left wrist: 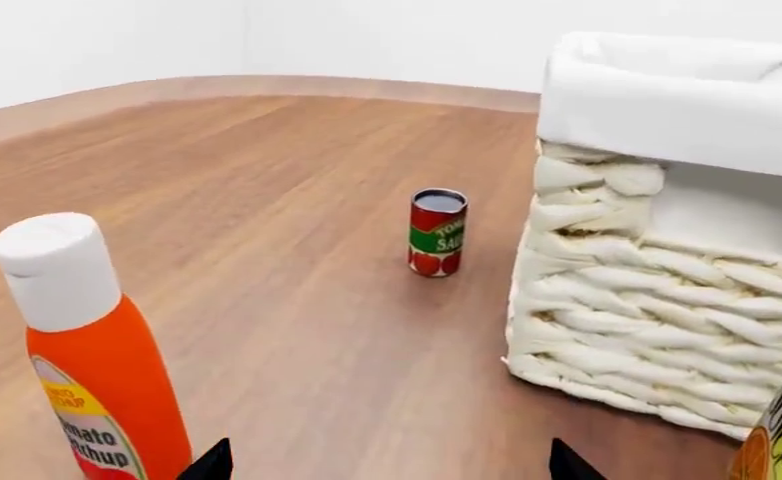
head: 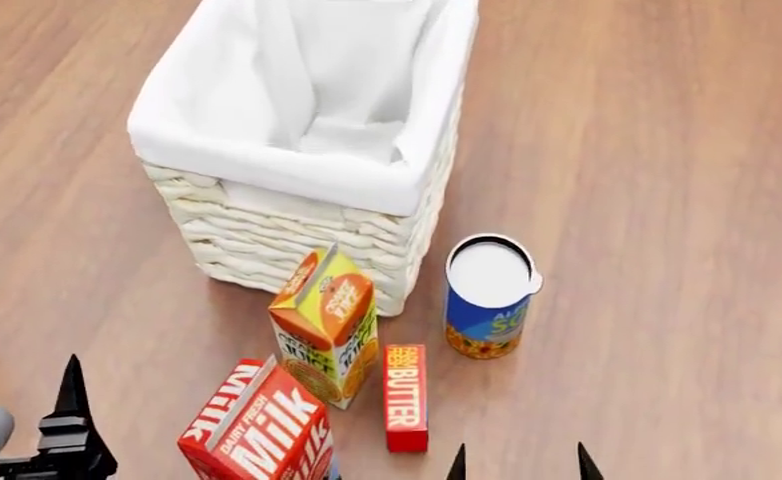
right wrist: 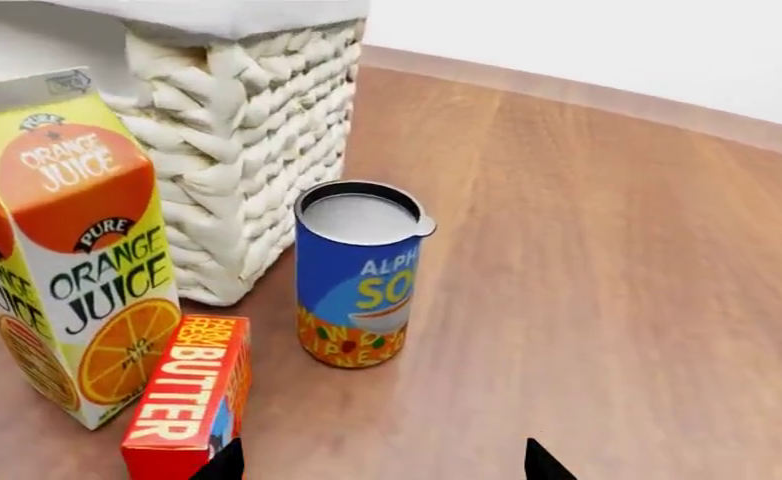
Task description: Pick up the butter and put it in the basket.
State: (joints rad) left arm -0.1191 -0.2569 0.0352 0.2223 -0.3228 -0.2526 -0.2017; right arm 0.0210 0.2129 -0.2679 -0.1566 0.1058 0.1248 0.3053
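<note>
Right gripper (head: 518,462) hovers low with its black fingertips spread apart, empty, just beside the slim red butter box (head: 406,397). That box lies flat on the wooden tabletop (head: 658,150) near the white wicker basket (head: 284,235), beside the orange juice carton (head: 324,325). Left gripper (head: 71,420) is off to the side, open and empty.

Wooden tabletop (head: 658,150), plain white walls (left wrist: 364,35)

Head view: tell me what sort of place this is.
Probably a simulated grocery-packing setup on a wood-grain surface: packaged foods such as the butter, milk carton and orange juice carton stand beside a cloth-lined wicker basket. Plain white walls show in the wrist views.
</note>
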